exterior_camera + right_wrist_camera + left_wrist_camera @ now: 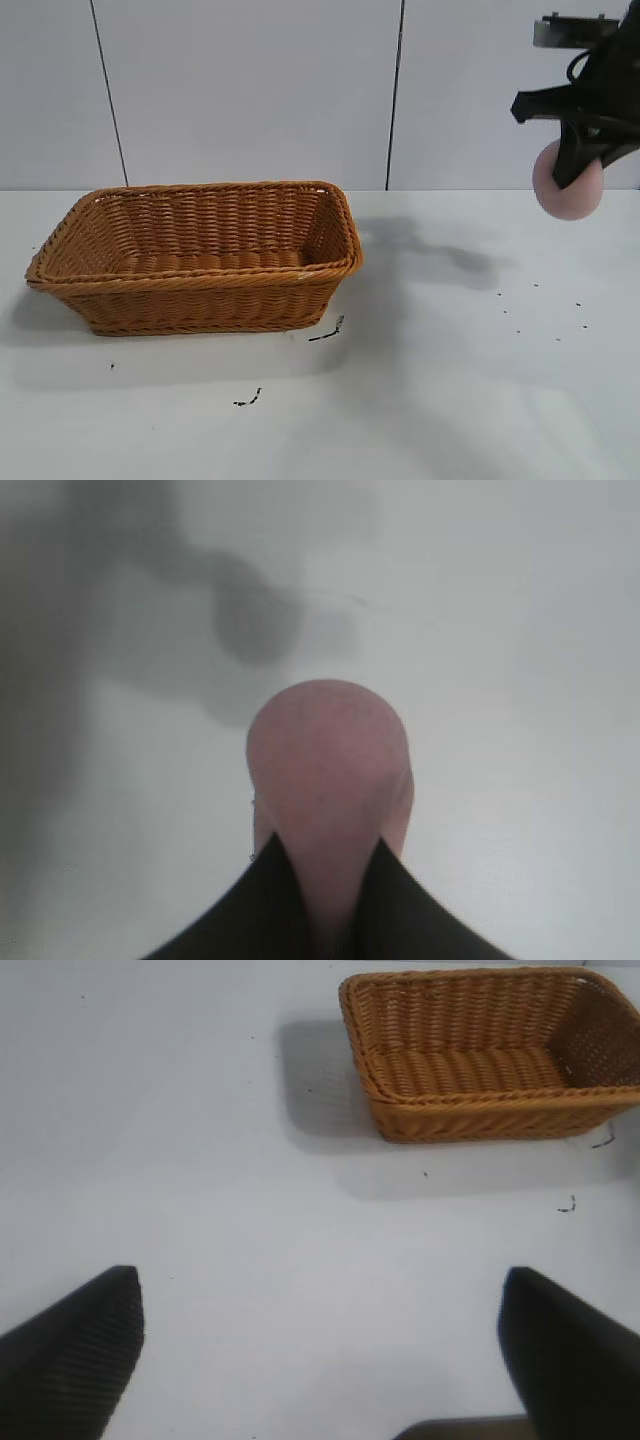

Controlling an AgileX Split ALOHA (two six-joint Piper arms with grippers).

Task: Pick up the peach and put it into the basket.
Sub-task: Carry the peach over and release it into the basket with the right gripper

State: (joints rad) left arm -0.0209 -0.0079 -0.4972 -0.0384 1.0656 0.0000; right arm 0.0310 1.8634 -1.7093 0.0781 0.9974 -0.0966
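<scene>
My right gripper [580, 172] is shut on the pale pink peach [568, 185] and holds it high above the table at the far right, well to the right of the basket. In the right wrist view the peach [328, 780] sits between my two dark fingers, with its shadow on the table below. The orange-brown wicker basket [200, 252] stands empty on the left half of the table and also shows in the left wrist view [495, 1052]. My left gripper [320, 1305] is open and empty above bare table, away from the basket; it is out of the exterior view.
The white table [470, 380] carries small black marks [325, 333] near the basket's front right corner, another mark [248, 400] nearer the front, and a few specks [545, 315] at the right. A panelled white wall stands behind.
</scene>
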